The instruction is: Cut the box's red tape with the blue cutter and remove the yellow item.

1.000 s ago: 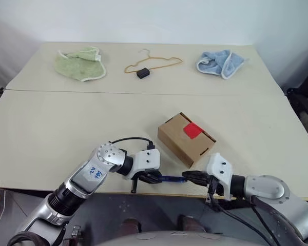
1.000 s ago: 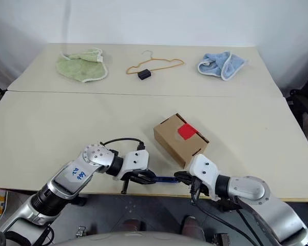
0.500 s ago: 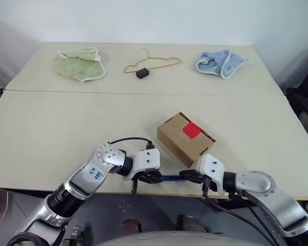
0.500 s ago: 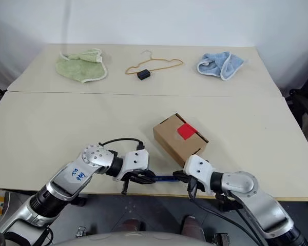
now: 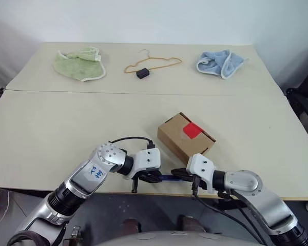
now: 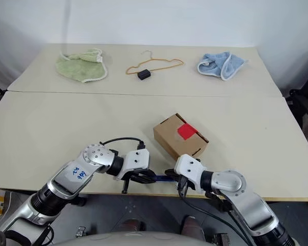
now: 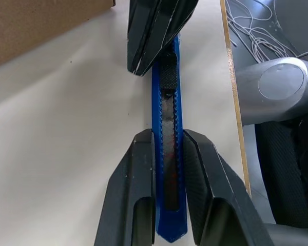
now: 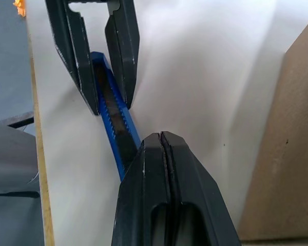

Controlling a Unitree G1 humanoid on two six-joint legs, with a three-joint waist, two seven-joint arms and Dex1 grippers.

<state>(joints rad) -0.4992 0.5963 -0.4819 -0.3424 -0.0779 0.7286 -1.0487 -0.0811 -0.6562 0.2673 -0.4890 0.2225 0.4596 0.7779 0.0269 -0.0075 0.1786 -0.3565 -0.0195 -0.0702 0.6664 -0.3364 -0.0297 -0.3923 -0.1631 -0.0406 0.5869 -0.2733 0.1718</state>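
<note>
Lying along the near edge of the bench (image 5: 51, 138): blue cutter (image 7: 167, 154), clamped at one end between the fingers of the left tool (image 7: 167, 169). Pressing on the cutter's black slider at the other end: right tool (image 8: 161, 154), fingers fully together, nothing between them, now sitting further left along the cutter than a second ago. Showing handwritten blue marks, not legible, on the left forearm. Resting just beyond, unmoved: box (image 5: 185, 137), flaps closed, red tape (image 5: 192, 129) sitting intact across its lid. Lying along the far edge: green cloth (image 5: 79, 63), hanger (image 5: 151, 62), blue cloth (image 5: 220, 62).
</note>
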